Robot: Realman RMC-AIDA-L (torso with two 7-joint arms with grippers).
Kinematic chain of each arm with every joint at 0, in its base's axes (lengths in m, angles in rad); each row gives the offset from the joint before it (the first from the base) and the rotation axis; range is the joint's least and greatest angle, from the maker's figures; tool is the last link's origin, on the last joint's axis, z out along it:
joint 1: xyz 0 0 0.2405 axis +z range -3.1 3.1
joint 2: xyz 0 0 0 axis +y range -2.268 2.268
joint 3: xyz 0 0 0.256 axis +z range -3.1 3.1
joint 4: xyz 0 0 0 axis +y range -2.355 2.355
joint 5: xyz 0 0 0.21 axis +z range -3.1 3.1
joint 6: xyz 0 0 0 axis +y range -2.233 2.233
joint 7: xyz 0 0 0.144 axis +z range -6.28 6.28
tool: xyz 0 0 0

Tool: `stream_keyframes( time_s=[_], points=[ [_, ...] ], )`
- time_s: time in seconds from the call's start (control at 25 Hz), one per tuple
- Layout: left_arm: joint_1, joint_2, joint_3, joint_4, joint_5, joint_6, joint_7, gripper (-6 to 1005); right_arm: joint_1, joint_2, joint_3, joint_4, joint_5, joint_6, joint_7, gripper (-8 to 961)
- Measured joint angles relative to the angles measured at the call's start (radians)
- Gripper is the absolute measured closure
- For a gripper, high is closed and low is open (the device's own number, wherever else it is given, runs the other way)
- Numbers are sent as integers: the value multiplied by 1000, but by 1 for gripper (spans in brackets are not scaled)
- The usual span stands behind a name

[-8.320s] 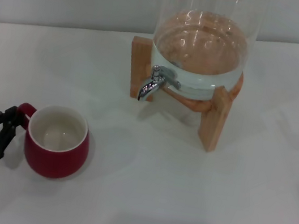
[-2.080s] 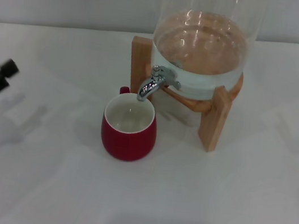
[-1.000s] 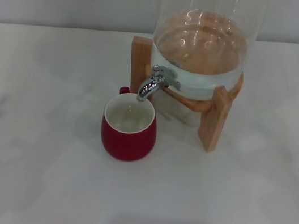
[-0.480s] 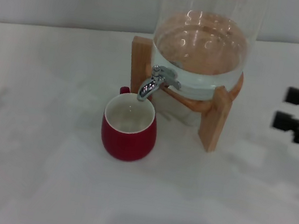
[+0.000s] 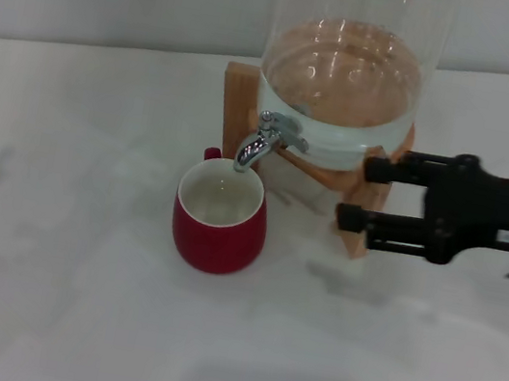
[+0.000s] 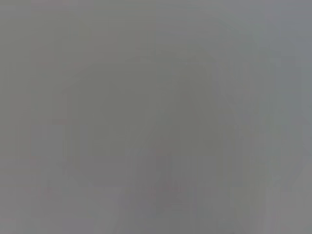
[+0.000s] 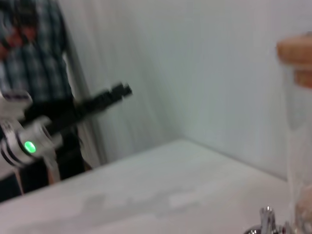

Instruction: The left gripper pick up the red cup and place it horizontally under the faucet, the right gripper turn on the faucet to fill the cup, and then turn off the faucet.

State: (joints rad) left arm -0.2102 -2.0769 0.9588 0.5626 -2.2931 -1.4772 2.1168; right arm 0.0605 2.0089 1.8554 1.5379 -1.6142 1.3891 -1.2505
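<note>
I see the red cup [image 5: 220, 215] upright on the table [image 5: 70, 297] directly under the faucet [image 5: 265, 140], spout just above its far rim, handle pointing far; inside looks dry, so filling is not started. The right gripper [image 5: 360, 192] comes in from the right, fingers spread apart and holding nothing, tips in front of the wooden stand [image 5: 364, 215] leg, well short of the faucet lever. Risks as I judge them: the near finger looks level with the stand leg and could clip it, shoving the glass jar [image 5: 349, 65] and moving the spout off the cup; a low approach could knock the cup sideways; overturning the lever could overflow it. The left gripper [image 7: 119, 90] is parked well off to the left, raised, seen only from the right wrist camera; its fingers are open.
</note>
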Motion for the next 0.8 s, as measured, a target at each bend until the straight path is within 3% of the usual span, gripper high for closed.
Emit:
stream_keyframes(
  time_s=[0.24, 0.8],
  points=[
    [-3, 0, 4, 0, 6, 22, 0, 283, -2, 0, -149, 23, -44, -171, 54, 229],
    [5, -1, 8, -4, 11, 23, -14, 281, -10, 0, -278, 27, -109, -393, 116, 229]
  ],
)
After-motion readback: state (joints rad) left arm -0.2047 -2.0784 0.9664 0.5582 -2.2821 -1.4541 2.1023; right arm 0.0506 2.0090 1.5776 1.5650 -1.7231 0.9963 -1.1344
